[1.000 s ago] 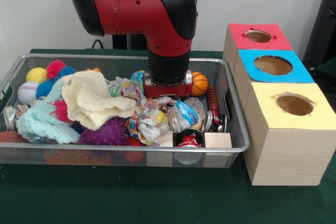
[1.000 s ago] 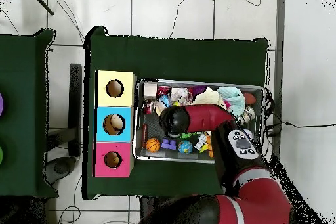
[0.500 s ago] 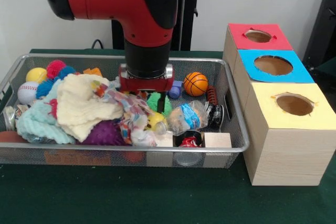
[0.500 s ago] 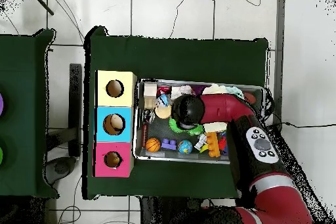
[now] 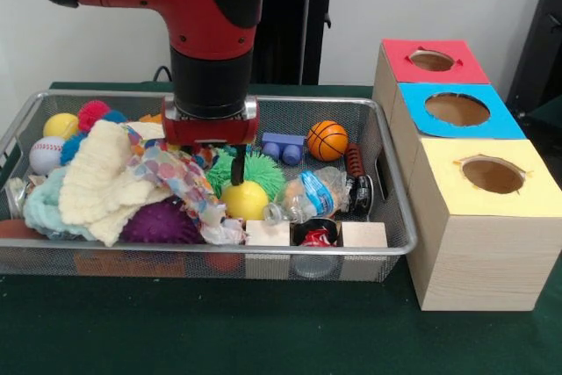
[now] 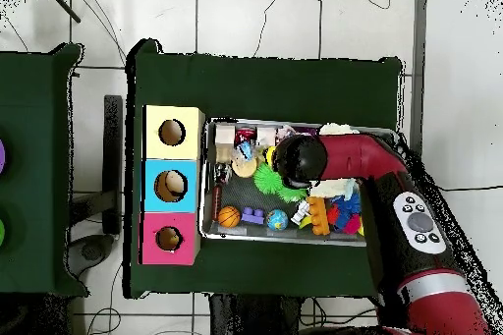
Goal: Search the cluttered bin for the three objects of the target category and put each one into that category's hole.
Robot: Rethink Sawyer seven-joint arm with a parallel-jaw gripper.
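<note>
The bin (image 5: 386,250) is sitting on the green table beside the three holed boxes (image 5: 479,217), crowded with toys (nothing visibly sorted yet). The arm is reaching straight down mid-bin, its gripper (image 5: 235,173) dipping among cloth; it is open.

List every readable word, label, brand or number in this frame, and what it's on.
None can be read.
The plastic bottle has a blue-and-white label, too blurred to read.
The red-and-black can has markings, too small to read.
The coloured box tops carry no text.
</note>
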